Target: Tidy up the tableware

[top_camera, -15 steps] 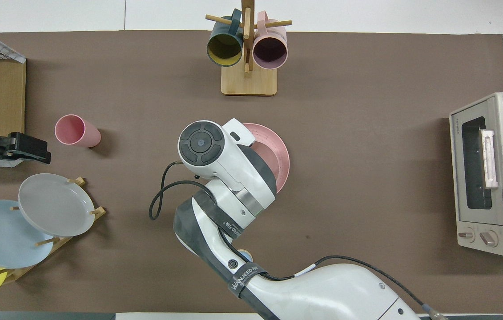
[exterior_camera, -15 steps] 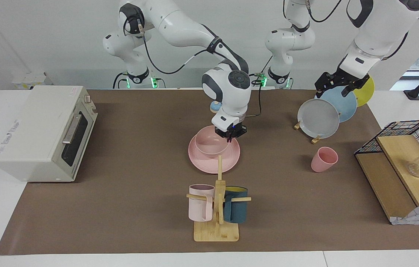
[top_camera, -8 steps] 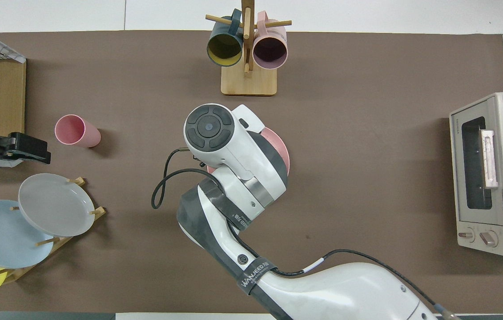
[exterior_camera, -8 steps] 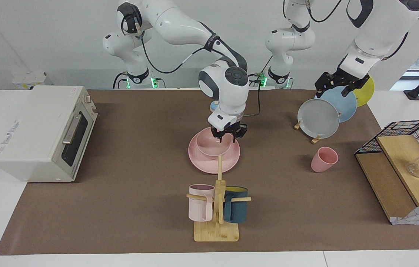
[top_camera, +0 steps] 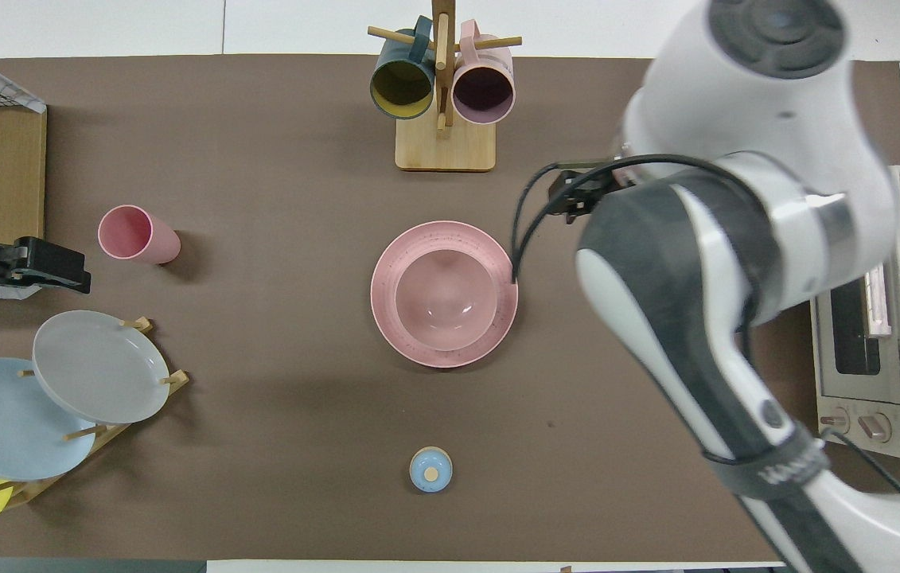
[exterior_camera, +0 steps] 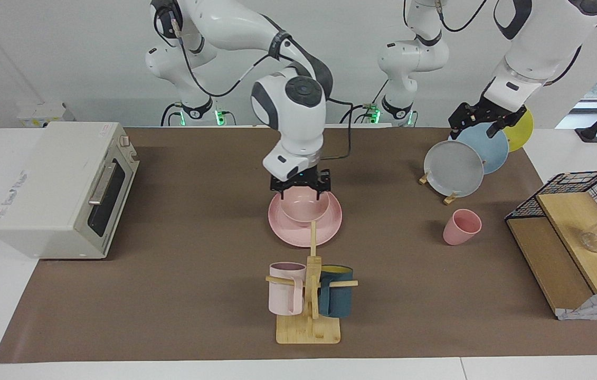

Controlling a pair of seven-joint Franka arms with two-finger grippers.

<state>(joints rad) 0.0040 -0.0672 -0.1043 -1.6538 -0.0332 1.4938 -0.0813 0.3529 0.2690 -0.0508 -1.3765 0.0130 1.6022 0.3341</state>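
Matte pink deep bowl (exterior_camera: 304,205) sits in wide flat plate (exterior_camera: 287,232); right gripper (exterior_camera: 300,191) spread clear of bowl, holding nothing; left gripper (exterior_camera: 476,121) spread over plate rack (exterior_camera: 448,199)

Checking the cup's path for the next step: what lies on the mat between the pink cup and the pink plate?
Nothing: in the overhead view, bare brown mat runs from the cup to the plate.

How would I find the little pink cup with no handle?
Start at the wooden stand of leaning plates by the left arm's end. Just farther from the robots stands the pink cup, alone on the brown mat. Unlike the mugs hanging on the wooden tree, it has no handle.
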